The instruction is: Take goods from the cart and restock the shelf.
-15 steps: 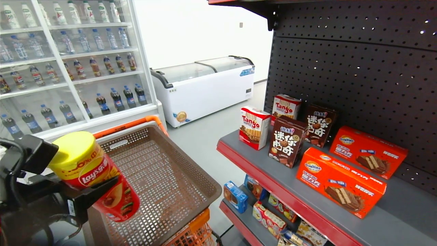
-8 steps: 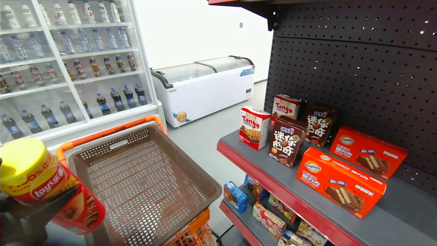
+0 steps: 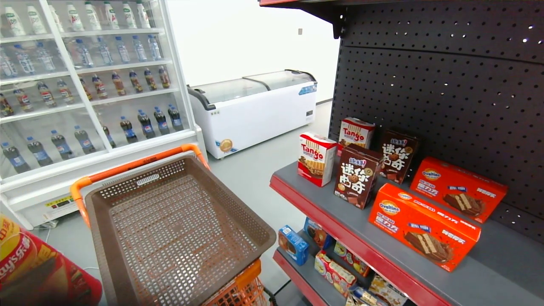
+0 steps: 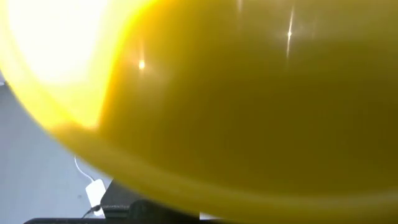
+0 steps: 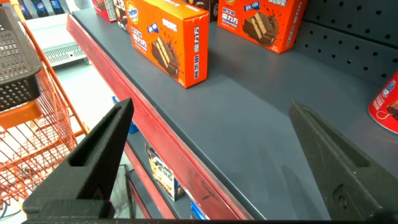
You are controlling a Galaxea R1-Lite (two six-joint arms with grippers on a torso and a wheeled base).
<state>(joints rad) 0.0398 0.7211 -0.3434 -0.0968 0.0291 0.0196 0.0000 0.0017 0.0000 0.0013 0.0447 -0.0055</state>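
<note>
One crisp can (image 3: pixel 36 272), red with a yellow lid (image 4: pixel 217 112), is now pushed into the lower left corner of the head view. A second ago it was held up at the near left rim of the brown cart basket (image 3: pixel 170 221); half a second ago it was already further left. Shelf and basket are placed the same in all three head pictures, so the arm is taken to have moved, not the camera.

Meaning for the task: the can is lifted clear of the cart but not yet brought to the shelf (image 3: pixel 340 214). It is being drawn away, presumably ahead of a swing across.

The left gripper is judged clamped on the can, which hangs unsupported with its lid hard against the wrist camera. Over the grey deck, near the orange boxes, the right gripper (image 5: pixel 211 106) is held with fingers spread wide and nothing between them. A red object (image 5: pixel 385 102) at the deck's edge may be a can already stocked; too little is shown to be sure.

Print is noted, not transcribed:
- white script on the can's red wall
- red logo lettering on two white wafer boxes (image 3: pixel 316 159)
- large white characters on two brown biscuit boxes (image 3: pixel 358 176)
- a round yellow badge and blue strips on two orange cake boxes (image 3: pixel 425 227)
</note>
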